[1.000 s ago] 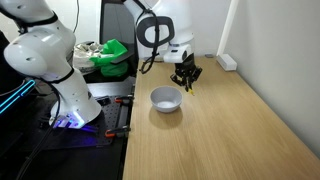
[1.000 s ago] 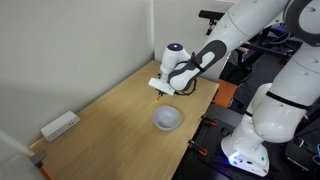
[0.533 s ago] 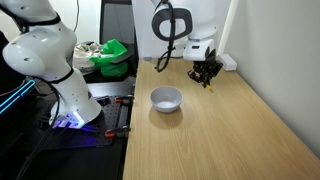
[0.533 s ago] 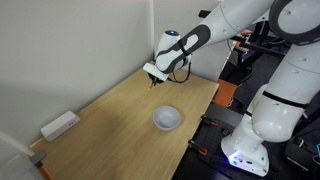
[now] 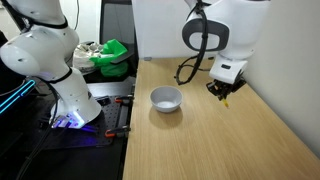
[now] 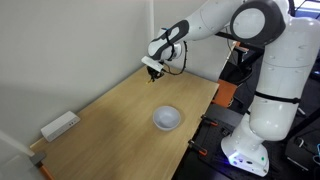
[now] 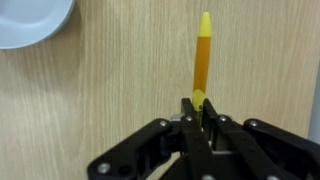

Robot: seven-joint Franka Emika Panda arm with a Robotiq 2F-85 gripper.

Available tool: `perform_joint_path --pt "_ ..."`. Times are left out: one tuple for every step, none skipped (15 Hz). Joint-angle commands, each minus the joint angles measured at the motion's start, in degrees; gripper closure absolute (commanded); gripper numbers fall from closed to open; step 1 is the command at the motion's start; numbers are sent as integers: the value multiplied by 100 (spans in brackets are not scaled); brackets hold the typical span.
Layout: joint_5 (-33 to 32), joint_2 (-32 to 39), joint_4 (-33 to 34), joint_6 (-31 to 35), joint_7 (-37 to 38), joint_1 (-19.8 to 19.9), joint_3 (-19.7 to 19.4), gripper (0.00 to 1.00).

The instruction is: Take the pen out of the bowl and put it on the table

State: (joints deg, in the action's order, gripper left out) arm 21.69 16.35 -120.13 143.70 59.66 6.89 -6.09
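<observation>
My gripper point(image 7: 201, 112) is shut on the yellow pen point(image 7: 202, 55), which sticks out from between the fingertips over the pale wood table point(image 7: 120, 90). In both exterior views the gripper point(image 5: 224, 91) point(image 6: 152, 72) hangs a little above the table point(image 5: 200, 140) point(image 6: 110, 120), well away from the white bowl point(image 5: 166, 98) point(image 6: 167, 117). The pen shows as a small yellow tip below the fingers point(image 5: 226, 101). The bowl looks empty, and a part of it shows at the top left corner of the wrist view point(image 7: 30, 20).
A white power strip point(image 6: 60, 125) lies on the table near the wall. A green object point(image 5: 112, 55) sits among clutter beyond the table's edge. The white base of my arm point(image 5: 50, 60) stands beside the table. The wall point(image 6: 70, 40) borders the table.
My gripper has carried the pen away from near the bowl, across the table toward the wall side, and the arm has swung with it. The bowl has not moved.
</observation>
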Motion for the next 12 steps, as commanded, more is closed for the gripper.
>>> perform_joint_path --pt "269 765 891 -348 -69 132 -10 97" --pt "296 930 1048 -344 -56 155 -2 97" --pt "314 1096 1194 -335 -30 164 6 97" --pt "316 1223 1308 -326 -19 163 12 97" --pt "300 1327 1391 -340 -14 152 17 86" --pt "264 1394 1416 -287 5 114 15 61" --pt "194 1410 1377 -236 52 47 -8 60" --pt "135 1388 1288 -172 102 -28 -33 56" --pt "80 1306 1126 -108 114 -107 -43 50" --pt "31 1216 972 -84 117 -180 -46 42" --pt "-16 1115 810 -36 127 -266 -49 35" --pt "-31 1017 626 63 112 -348 -36 28"
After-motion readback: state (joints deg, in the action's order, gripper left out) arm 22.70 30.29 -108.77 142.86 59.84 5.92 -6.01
